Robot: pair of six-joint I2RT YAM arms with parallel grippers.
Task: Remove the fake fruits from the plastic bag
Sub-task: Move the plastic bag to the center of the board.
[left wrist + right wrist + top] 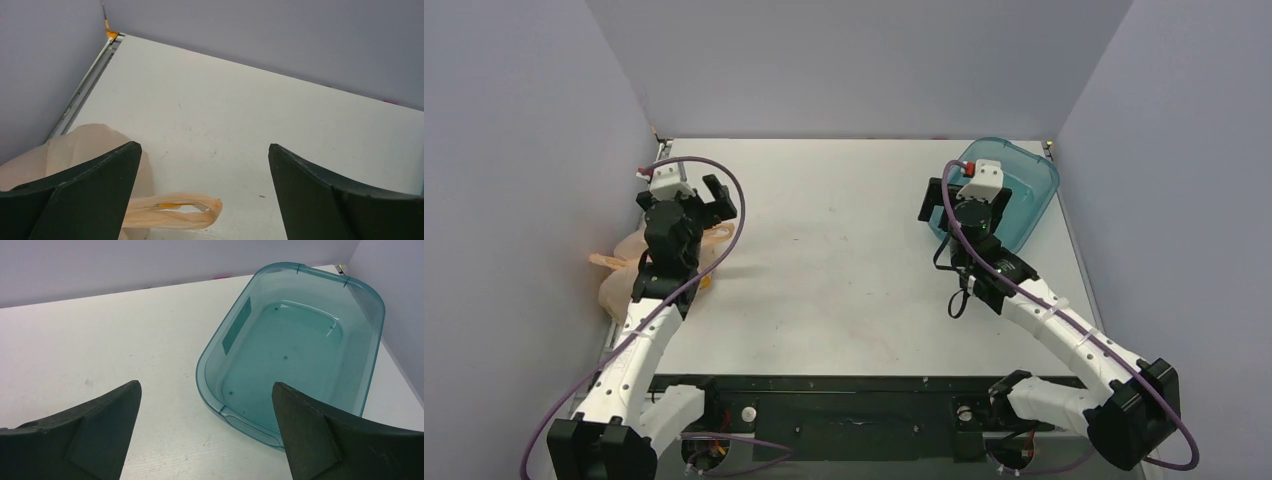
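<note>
The left gripper (pixel 204 146) is spread wide, holds nothing and touches nothing. It hangs above the bag (pixel 624 270), which lies crumpled at the left edge of the top view, partly under that arm. In the left wrist view a loop handle (pixel 175 210) lies flat at the bottom centre. No fruits can be made out through the bag. The right gripper (pixel 206 385) is equally wide and bare, above the table (pixel 824 250) just beside the teal tub (pixel 300 350) at the upper right.

Plain lavender-grey walls (pixel 854 60) on three sides of a scuffed white table (pixel 844 270), even light.
</note>
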